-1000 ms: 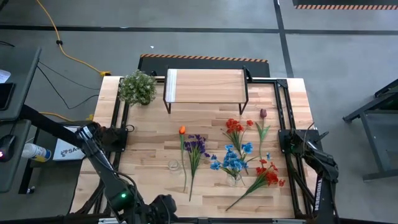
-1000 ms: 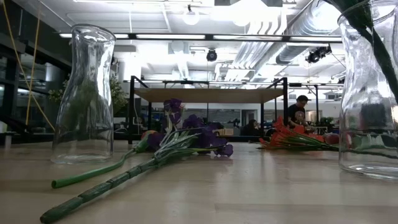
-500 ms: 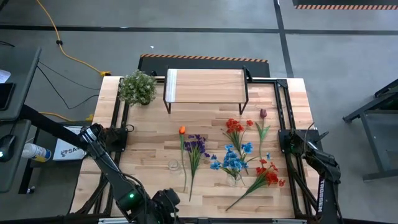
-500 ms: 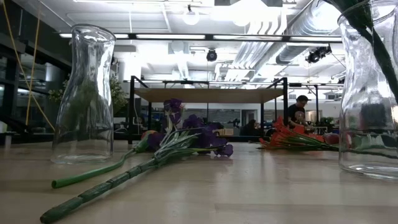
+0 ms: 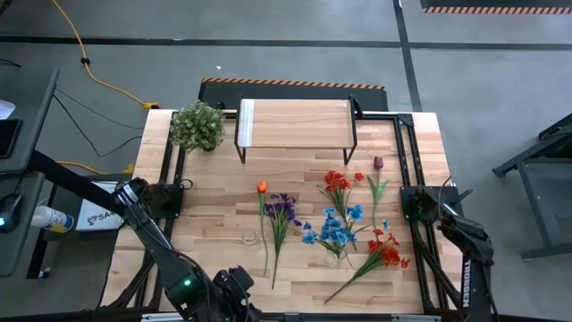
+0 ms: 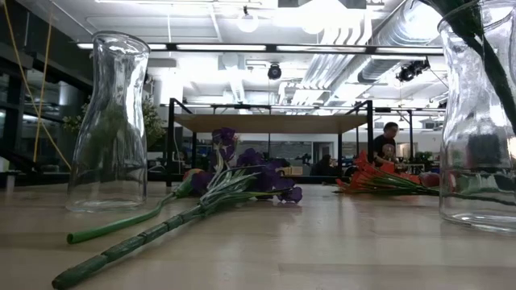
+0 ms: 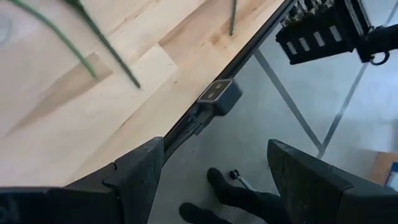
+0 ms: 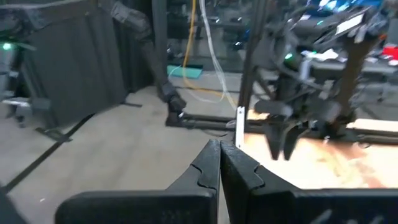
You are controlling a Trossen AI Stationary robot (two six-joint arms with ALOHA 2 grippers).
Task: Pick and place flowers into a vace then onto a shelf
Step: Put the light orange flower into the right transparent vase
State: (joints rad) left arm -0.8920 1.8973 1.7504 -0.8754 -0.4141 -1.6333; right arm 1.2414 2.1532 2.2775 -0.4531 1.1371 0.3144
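A little left of the middle of the table's near side, the left gripper (image 5: pixel 239 284) is hanging over the front edge with its two dark fingers (image 7: pixel 140 171) spread wide and nothing between them; through the gap its wrist camera is looking past the table edge (image 7: pixel 186 121) to the floor, where two green stem ends (image 7: pixel 102 53) are lying on the wood just ahead.

Moving rightward, a bushy potted plant (image 5: pixel 197 125) is standing at the far left of the table, beside the shelf (image 5: pixel 295 123), which is sitting against the far edge near the middle with its plank top bare.

In front of the shelf the flowers are lying flat on the wood: the orange tulip (image 5: pixel 262 187) and the purple spray (image 5: pixel 281 210) side by side, with an empty glass vase (image 5: pixel 249 238) standing just left of their stems. In the low view that vase (image 6: pixel 109 121) is standing upright behind the purple stems (image 6: pixel 173 221).

Further right, blue flowers (image 5: pixel 332 231) are standing in a second glass vase (image 6: pixel 477 121), a red bunch (image 5: pixel 338 183) and the dark red tulip (image 5: pixel 378 164) are lying beyond them, and another red spray (image 5: pixel 382 253) is lying nearer the front.

At the right edge, the right gripper (image 8: pixel 219 165) is moving about off the table, its fingers pressed fully together and gripping nothing.
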